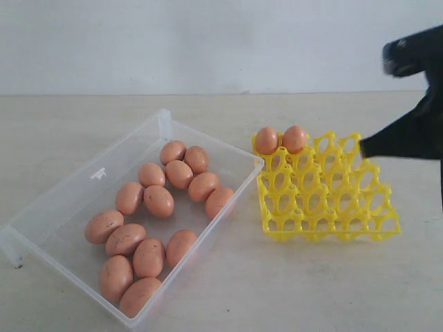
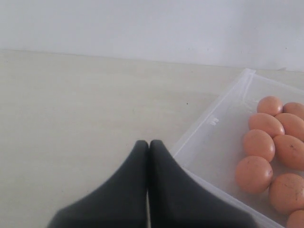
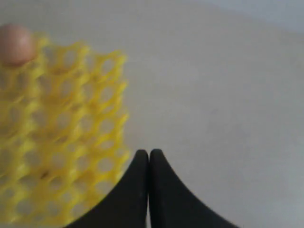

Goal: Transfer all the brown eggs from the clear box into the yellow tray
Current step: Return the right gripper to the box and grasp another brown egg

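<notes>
Right gripper [image 3: 149, 154], pressed together empty, hovers beside the yellow tray [image 1: 325, 232], which holds two brown eggs [image 1: 266, 140].

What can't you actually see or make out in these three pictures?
- Exterior view: the left pincer is outside the frame; the right arm is blurred and cut by the right edge.
- Right wrist view: the yellow tray is blurred, its cups uncountable.
- Left wrist view: the clear box runs off the edge, hiding several brown eggs.

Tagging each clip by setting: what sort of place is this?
Likely a lab test bench, not a kitchen: a plain pale table against a blank white wall, holding a clear box of eggs and a yellow tray.
</notes>
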Action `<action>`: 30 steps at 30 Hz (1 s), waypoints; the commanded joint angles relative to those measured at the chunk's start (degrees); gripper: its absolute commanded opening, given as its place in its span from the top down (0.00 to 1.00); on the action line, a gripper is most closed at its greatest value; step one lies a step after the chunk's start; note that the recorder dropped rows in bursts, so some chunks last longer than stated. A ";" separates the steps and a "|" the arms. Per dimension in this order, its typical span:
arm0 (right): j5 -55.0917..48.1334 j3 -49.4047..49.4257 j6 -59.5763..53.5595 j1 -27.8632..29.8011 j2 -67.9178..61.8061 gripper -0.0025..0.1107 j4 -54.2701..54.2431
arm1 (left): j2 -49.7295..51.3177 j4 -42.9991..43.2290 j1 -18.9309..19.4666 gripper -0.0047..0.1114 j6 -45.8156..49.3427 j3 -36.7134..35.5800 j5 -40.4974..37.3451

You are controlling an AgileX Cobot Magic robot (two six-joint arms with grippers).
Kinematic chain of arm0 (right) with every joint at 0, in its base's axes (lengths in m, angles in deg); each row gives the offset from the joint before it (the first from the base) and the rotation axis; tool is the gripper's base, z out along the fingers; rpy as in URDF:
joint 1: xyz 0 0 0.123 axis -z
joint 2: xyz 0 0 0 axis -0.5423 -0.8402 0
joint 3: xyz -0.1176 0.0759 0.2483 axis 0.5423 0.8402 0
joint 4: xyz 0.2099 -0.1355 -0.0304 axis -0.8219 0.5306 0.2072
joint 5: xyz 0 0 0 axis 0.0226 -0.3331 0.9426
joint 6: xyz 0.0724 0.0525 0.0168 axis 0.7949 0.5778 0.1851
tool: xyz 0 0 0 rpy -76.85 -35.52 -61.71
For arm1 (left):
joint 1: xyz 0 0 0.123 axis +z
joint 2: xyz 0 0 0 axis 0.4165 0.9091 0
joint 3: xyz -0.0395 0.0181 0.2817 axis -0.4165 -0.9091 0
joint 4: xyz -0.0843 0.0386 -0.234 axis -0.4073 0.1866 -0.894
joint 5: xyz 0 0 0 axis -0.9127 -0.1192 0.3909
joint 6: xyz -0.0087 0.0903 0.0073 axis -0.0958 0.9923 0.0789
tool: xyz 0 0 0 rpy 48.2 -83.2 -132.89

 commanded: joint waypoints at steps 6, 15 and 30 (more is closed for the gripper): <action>-3.29 -5.81 -68.17 0.26 0.29 0.98 -62.71 | 0.17 -0.34 -0.28 1.00 -0.07 0.20 0.44; -6.49 -20.38 -71.47 0.26 -12.00 0.98 -66.44 | 0.17 0.53 -0.28 1.00 -0.07 0.20 0.44; -16.41 -32.73 -73.54 -1.77 -26.32 0.88 -67.63 | 0.17 0.53 -0.28 1.00 -0.07 0.20 0.44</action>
